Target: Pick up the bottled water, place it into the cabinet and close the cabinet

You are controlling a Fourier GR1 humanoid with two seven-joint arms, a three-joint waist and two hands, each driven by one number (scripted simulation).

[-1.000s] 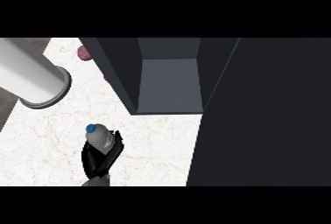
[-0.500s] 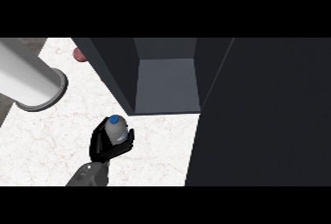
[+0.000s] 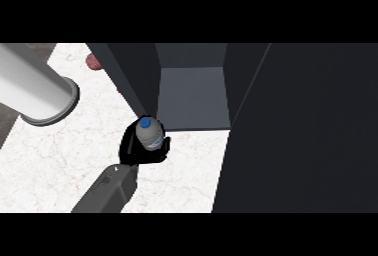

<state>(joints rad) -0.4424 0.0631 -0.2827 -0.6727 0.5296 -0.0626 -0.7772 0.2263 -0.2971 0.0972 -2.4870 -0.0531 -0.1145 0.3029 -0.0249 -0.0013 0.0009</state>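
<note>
The left hand (image 3: 144, 152) is clamped round the bottled water (image 3: 150, 134), fingers curled about its body, the blue cap showing on top. The bottle sits just at the front left corner of the open cabinet (image 3: 193, 100), over the white marbled bench (image 3: 66, 160) and outside the compartment. Well to the left of the cabinet lies a big pale grey cylinder (image 3: 33, 85). A small reddish thing (image 3: 94, 61) peeks out beside the cabinet's left wall.

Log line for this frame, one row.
stage: bottle held, not yet in cabinet | left hand: shut on bottle | bottle: at cabinet's open front, left side | cabinet: open | right hand: not in view
</note>
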